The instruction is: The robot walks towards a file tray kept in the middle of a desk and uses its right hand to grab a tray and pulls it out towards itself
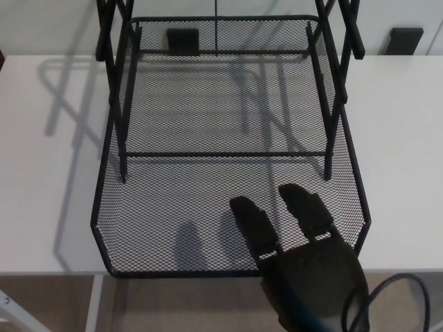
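Observation:
The black mesh tray lies on the white desk, slid well out of the black wire file rack, and its front rim reaches the desk's near edge. My right hand comes in from the bottom right. Two fingers lie over the front rim onto the mesh floor at the tray's front right. The thumb is hidden below the rim, and the hand stays hooked on the tray. My left hand does not show.
The rack's upright posts stand over the tray's rear half. Two small black blocks sit by the wall behind the desk. A black cable loops beside my right wrist. Floor shows below the desk edge.

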Robot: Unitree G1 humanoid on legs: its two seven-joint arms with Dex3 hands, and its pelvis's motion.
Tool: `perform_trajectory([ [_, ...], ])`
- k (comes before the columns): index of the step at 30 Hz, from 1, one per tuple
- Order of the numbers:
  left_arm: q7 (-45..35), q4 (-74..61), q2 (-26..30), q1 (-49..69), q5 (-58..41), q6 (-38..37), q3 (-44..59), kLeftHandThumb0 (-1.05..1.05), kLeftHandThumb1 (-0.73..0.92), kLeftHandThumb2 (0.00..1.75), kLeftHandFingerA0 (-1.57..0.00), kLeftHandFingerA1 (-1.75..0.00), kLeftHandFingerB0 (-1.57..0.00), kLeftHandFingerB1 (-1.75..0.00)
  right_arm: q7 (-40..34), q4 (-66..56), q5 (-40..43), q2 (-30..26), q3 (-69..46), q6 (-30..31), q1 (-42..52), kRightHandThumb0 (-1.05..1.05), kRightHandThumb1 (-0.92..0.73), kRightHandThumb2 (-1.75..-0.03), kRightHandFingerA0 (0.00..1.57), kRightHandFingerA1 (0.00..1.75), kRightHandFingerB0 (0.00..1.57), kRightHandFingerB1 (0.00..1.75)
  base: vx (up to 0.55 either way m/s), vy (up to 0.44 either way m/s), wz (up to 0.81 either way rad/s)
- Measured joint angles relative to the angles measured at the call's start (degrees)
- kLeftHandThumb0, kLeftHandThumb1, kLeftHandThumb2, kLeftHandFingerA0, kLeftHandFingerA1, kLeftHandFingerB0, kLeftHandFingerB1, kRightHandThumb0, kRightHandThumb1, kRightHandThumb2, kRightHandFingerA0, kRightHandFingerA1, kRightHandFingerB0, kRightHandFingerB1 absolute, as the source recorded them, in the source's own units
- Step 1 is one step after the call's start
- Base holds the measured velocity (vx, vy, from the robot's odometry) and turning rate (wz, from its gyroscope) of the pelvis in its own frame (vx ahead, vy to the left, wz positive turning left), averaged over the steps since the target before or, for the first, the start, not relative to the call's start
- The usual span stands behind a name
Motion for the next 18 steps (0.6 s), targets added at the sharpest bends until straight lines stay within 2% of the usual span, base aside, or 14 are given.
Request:
perform_trajectory([
  [1,0.00,-0.01,0.00,0.00,0.01,0.00,0.00,-0.57,0.25,0.62,-0.39,-0.42,-0.29,-0.37,-0.08,-0.19,0.01,-0.17,-0.04,-0.12,0.14,-0.68,-0.29,-0.61,0.02,0.52,0.10,0.43,0.00,0.000,0.00],
  [2,0.00,0.00,0.00,0.00,0.02,0.00,0.00,-0.53,0.25,0.49,-0.42,-0.38,-0.31,-0.32,-0.13,-0.46,0.02,-0.35,-0.08,-0.25,0.28,-0.67,-0.36,-0.51,0.00,0.55,0.11,0.40,0.00,0.000,0.00],
  [3,0.00,0.10,0.00,-0.02,0.02,0.00,0.01,-0.58,0.25,0.62,-0.39,-0.41,-0.30,-0.36,-0.13,-0.84,0.03,-0.55,-0.08,-0.38,0.39,-0.74,-0.39,-0.53,0.00,0.52,0.08,0.41,0.00,0.000,0.00],
  [4,-0.01,0.23,0.00,-0.05,0.02,0.00,0.01,-0.58,0.25,0.62,-0.40,-0.42,-0.30,-0.37,-0.11,-1.49,0.03,-0.83,-0.08,-0.61,0.53,-0.83,-0.34,-0.68,0.00,0.39,0.02,0.40,0.00,0.000,0.00],
  [5,-0.01,0.29,0.00,-0.07,0.02,0.00,0.02,-0.54,0.26,0.49,-0.44,-0.38,-0.31,-0.32,-0.02,-2.32,0.01,-1.13,-0.08,-0.89,0.62,-0.84,-0.32,-0.69,0.00,0.36,0.03,0.38,0.00,0.000,0.00],
  [6,-0.01,0.27,0.00,-0.06,0.03,0.00,0.01,-0.58,0.26,0.64,-0.41,-0.43,-0.29,-0.37,0.10,-3.28,0.06,-1.45,-0.08,-1.23,0.63,-0.86,-0.33,-0.68,0.00,0.34,0.02,0.36,0.00,0.000,0.00],
  [7,-0.01,0.19,0.00,-0.06,0.07,0.00,-0.02,-0.59,0.26,0.63,-0.40,-0.42,-0.30,-0.37,0.23,-4.43,0.25,-1.78,-0.11,-1.65,0.65,-0.87,-0.32,-0.68,0.00,0.32,0.02,0.36,0.00,0.000,0.00],
  [8,-0.01,0.15,0.00,-0.06,0.08,0.00,-0.04,-0.59,0.25,0.62,-0.40,-0.42,-0.30,-0.37,0.33,-4.97,0.37,-1.93,-0.12,-1.85,0.65,-0.54,-0.29,-0.82,0.00,0.39,0.00,0.37,0.00,0.000,0.00],
  [9,-0.01,-0.01,0.00,-0.05,0.08,0.00,-0.04,-0.59,0.25,0.62,-0.40,-0.42,-0.30,-0.37,0.70,-6.61,0.80,-2.42,-0.16,-2.48,0.65,-0.54,-0.29,-0.82,0.00,0.39,0.00,0.37,0.00,0.000,0.00],
  [10,-0.03,-0.05,0.00,-0.05,0.07,0.00,-0.03,-0.60,0.24,0.61,-0.39,-0.43,-0.31,-0.37,0.84,-7.30,1.04,-2.62,-0.16,-2.75,0.66,-0.91,-0.32,-0.68,0.00,0.34,0.02,0.37,0.00,0.000,0.00],
  [12,-0.12,-0.14,0.00,-0.03,0.04,0.00,0.02,-0.56,0.23,0.61,-0.40,-0.42,-0.31,-0.37,1.34,-9.75,1.81,-3.46,-0.17,-3.70,0.88,-0.95,-0.34,-0.71,0.00,0.29,0.01,0.26,0.00,0.000,0.00],
  [13,-0.14,-0.17,0.00,-0.03,0.04,0.00,0.02,-0.56,0.24,0.60,-0.40,-0.42,-0.31,-0.37,1.61,-11.05,2.09,-4.03,-0.17,-4.08,1.17,-0.66,-0.35,-0.86,0.00,0.33,0.03,0.20,0.00,0.000,0.00],
  [15,-0.15,-0.17,0.00,-0.03,0.05,0.00,0.01,-0.57,0.25,0.62,-0.41,-0.42,-0.31,-0.37,1.99,-12.93,2.58,-4.90,-0.17,-4.67,1.76,-0.66,-0.36,-0.86,0.00,0.31,0.04,0.15,0.00,0.000,0.00],
  [18,-0.15,-0.21,0.00,-0.01,0.06,0.00,0.00,-0.59,0.24,0.62,-0.39,-0.42,-0.31,-0.37,2.79,-17.02,3.83,-6.57,-0.12,-5.98,3.79,-0.62,-0.31,-0.86,0.00,0.37,0.00,0.26,0.00,0.000,0.00],
])
